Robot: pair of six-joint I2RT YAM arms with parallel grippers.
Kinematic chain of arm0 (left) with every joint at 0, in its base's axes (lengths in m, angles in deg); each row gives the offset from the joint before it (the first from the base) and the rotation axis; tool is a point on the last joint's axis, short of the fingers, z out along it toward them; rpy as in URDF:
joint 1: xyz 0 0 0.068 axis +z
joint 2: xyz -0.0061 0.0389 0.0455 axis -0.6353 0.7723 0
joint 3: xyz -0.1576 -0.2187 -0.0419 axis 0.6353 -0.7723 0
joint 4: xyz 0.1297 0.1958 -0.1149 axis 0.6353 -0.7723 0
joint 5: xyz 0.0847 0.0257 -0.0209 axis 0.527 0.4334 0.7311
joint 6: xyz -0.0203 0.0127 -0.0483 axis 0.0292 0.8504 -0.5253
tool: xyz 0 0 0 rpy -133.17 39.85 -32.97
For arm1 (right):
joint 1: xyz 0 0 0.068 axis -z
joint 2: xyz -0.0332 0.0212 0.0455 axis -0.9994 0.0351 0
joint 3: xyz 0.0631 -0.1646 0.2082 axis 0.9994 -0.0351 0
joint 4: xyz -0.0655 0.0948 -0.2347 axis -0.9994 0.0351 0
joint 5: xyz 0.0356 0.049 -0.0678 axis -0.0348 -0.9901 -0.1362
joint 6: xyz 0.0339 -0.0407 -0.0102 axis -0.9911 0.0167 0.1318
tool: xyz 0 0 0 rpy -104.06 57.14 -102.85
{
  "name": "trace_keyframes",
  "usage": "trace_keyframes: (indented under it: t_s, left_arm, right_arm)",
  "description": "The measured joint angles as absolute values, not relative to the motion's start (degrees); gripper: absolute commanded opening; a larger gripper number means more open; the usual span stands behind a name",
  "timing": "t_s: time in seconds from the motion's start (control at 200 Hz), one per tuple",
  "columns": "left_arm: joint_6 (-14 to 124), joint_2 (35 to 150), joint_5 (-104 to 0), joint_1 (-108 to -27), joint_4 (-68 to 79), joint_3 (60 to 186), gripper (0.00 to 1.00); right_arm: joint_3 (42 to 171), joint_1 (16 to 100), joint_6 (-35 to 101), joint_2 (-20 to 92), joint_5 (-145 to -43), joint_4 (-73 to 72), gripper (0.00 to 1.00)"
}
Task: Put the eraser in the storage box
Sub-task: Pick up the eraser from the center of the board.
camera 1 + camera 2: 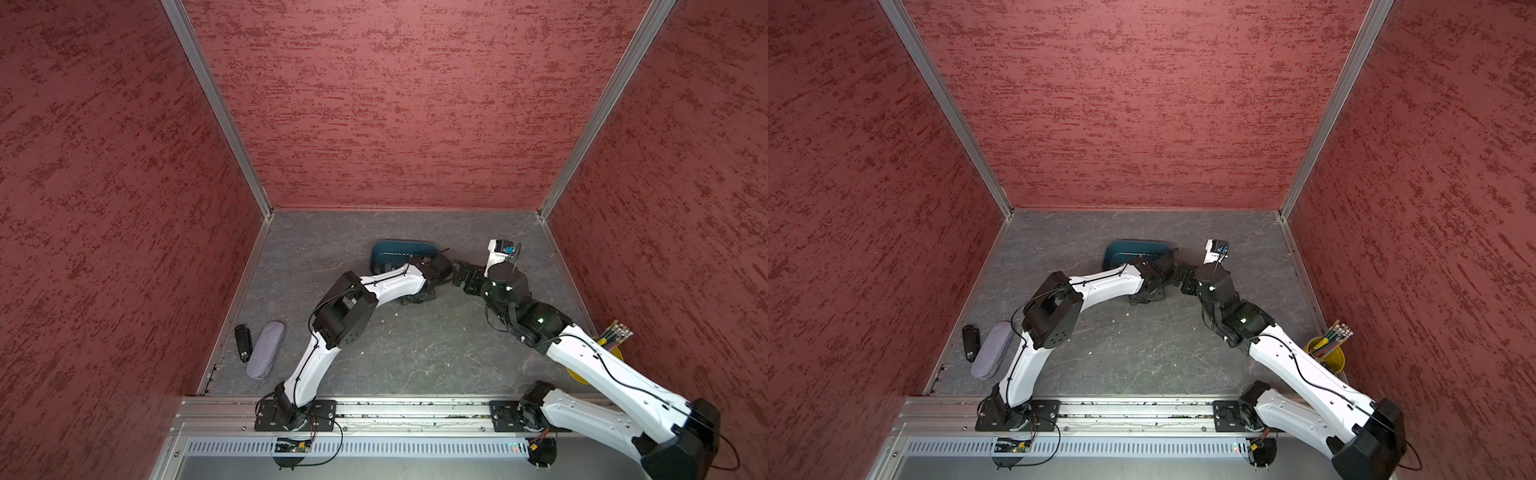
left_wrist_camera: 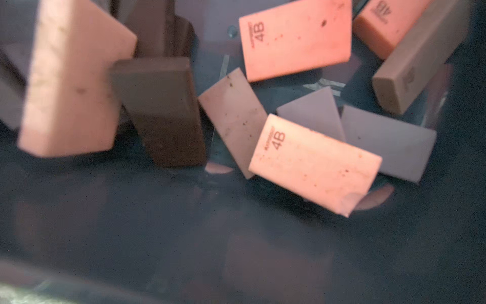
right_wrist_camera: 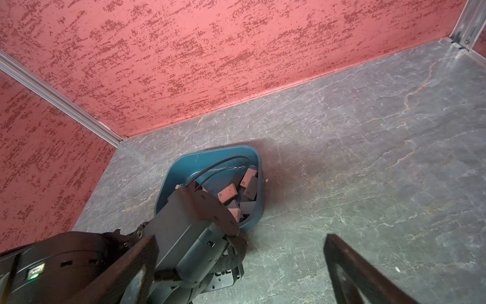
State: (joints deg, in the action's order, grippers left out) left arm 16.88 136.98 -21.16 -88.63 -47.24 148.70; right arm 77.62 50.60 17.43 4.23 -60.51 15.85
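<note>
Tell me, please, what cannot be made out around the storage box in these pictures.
- Left end effector: hidden in both top views under the left arm, just in front of the storage box; open or shut unclear.
- Nearest eraser: blurred in the left wrist view; grip unclear.
- Box's contents: partly covered by that arm in right wrist view.

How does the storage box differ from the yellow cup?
The storage box is teal, wide and low; the yellow cup is small and round. The storage box holds loose erasers; the yellow cup holds pencil-like sticks. The storage box sits mid-table; the yellow cup stands at the edge. Both are open-topped.
</note>
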Motion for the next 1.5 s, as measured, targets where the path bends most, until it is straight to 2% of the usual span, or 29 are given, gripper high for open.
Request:
trace_keyframes:
  t_s: [0.065,0.195,0.506,0.942,1.503]
  left_arm:
    - [16.8,137.2,-20.9,-88.7,-47.3,148.7,0.60]
    - [16.6,137.2,-20.4,-88.8,-47.2,148.6,0.59]
    - [16.4,135.8,-18.8,-89.0,-44.6,145.3,0.49]
    - [17.3,131.7,-19.1,-88.7,-40.1,138.7,0.48]
    - [17.8,123.1,-19.8,-90.6,-43.6,128.9,0.48]
  right_arm:
    - [77.3,50.6,17.4,4.1,-61.0,15.7,0.99]
    - [77.2,50.6,17.3,4.1,-62.1,15.7,0.99]
    - [77.2,50.6,16.8,4.0,-64.0,15.8,0.99]
    - [77.2,50.6,16.0,3.6,-65.8,15.8,0.99]
    - [76.2,50.6,15.1,3.4,-66.7,15.8,0.99]
